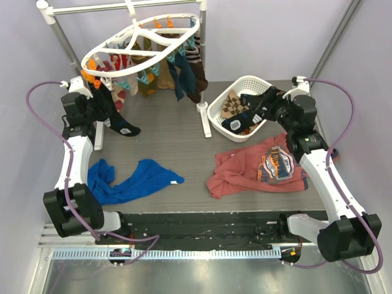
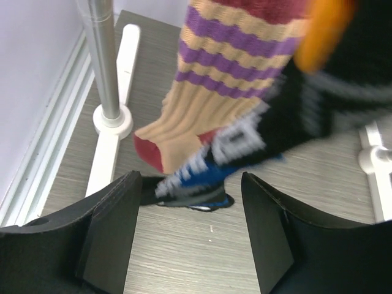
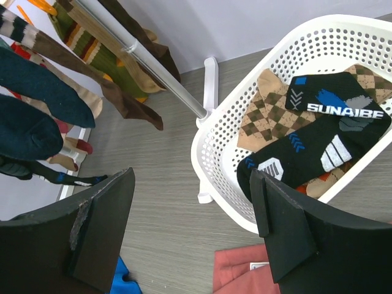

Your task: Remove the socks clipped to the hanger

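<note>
Soft, light socks (image 1: 150, 76) hang clipped around the hanger (image 1: 142, 35). Left fingers (image 2: 113, 226) stand apart, empty, near a black sock (image 2: 306, 116), which is best pinched mid-leg. The right fingers (image 3: 104, 226) gape empty above the basket (image 3: 211, 125).

Left wrist view: a black sock (image 2: 294, 131) with white and blue markings is smeared by blur, its pattern unreadable. An orange blob (image 2: 327, 27) at the top edge is too blurred to identify. The striped sock (image 2: 226, 67) runs off the top. Right wrist view: the basket (image 3: 214, 131) and red shirt (image 3: 233, 272) are cropped.
</note>
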